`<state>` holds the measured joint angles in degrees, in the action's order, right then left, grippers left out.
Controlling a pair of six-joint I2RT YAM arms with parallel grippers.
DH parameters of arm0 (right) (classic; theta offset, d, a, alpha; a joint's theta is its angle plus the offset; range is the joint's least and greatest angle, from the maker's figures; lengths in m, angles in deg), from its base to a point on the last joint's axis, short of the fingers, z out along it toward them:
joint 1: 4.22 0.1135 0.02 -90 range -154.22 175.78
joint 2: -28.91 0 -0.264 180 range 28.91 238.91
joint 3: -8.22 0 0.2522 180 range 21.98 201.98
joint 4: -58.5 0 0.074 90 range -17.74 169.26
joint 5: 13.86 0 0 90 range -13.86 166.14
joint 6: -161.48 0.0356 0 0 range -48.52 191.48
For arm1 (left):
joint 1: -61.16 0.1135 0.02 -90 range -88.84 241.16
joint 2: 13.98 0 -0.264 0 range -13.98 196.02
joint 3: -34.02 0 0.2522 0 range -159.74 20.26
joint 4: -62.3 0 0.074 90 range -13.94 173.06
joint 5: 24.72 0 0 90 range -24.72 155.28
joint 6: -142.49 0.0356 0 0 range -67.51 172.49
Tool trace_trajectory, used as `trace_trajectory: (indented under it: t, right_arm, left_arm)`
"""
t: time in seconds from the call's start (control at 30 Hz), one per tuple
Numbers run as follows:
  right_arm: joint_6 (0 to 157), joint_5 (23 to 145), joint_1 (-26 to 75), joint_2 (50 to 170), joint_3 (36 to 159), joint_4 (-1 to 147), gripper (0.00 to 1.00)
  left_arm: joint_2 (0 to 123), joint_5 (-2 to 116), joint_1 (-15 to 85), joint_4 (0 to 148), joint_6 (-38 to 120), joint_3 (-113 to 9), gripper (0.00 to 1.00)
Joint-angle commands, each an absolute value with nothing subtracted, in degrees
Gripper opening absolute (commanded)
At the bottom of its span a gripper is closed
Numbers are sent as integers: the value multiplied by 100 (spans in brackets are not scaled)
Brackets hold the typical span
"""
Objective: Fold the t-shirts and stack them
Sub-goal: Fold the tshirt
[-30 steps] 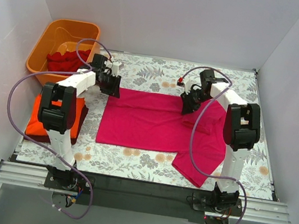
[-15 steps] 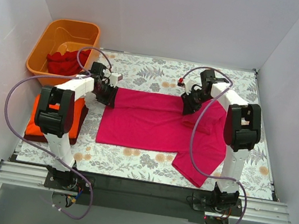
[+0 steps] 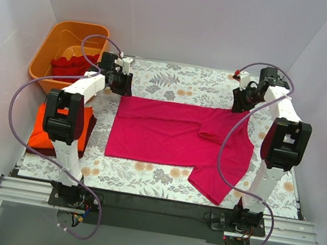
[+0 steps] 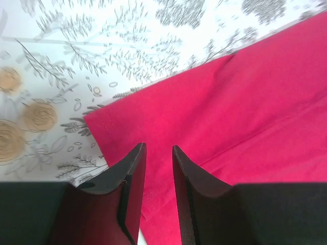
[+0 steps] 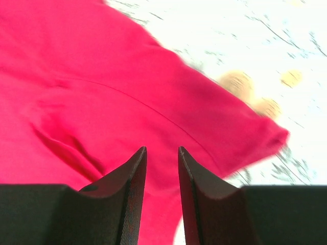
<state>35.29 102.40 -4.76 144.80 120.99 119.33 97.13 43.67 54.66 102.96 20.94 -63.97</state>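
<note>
your left gripper point(image 4: 157, 148) is showing only a narrow gap between its jaws, with nothing in it. it is hanging over the far left corner of the magenta-pink t-shirt point(image 4: 245, 102); you cannot tell whether the tips are touching the cloth. your right gripper point(image 5: 161, 150) is likewise standing slightly parted and empty, over the shirt's far right sleeve, in a blurred view. the shirt is lying spread across the middle of the floral table point(image 3: 170, 77), its right side rumpled and one flap reaching toward the near edge. table cloth is showing behind both grippers along the far edge. at the left, the orange tub point(image 3: 46, 48) is holding a deep red t-shirt point(image 3: 69, 69), and a folded orange t-shirt point(image 3: 41, 131) is sitting on a dark maroon t-shirt point(image 3: 91, 125) under the left arm.
</note>
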Motion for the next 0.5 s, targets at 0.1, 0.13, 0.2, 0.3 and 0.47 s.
trace_trajectory:
  t: [0.1, 0.13, 0.2, 0.3, 0.47]
  right_arm:
    - [3623, 9311, -606, 14843, 12184, 11858, 37]
    - [3641, 9197, -615, 14887, 12148, 11814, 37]
    - [3658, 8898, -650, 14992, 12069, 11639, 37]
    - [3632, 8529, -694, 15185, 12025, 11376, 38]
    - [3535, 7984, -721, 15695, 12296, 10962, 39]
  left_arm:
    - [10247, 4734, 5474, 10279, 1593, -6517, 26]
    - [10291, 4804, 5474, 10261, 1584, -6517, 26]
    - [10414, 4962, 5474, 10243, 1523, -6500, 25]
    - [10607, 5375, 5474, 10269, 1505, -6499, 24]
    - [10933, 5859, 5483, 10366, 1567, -6736, 21]
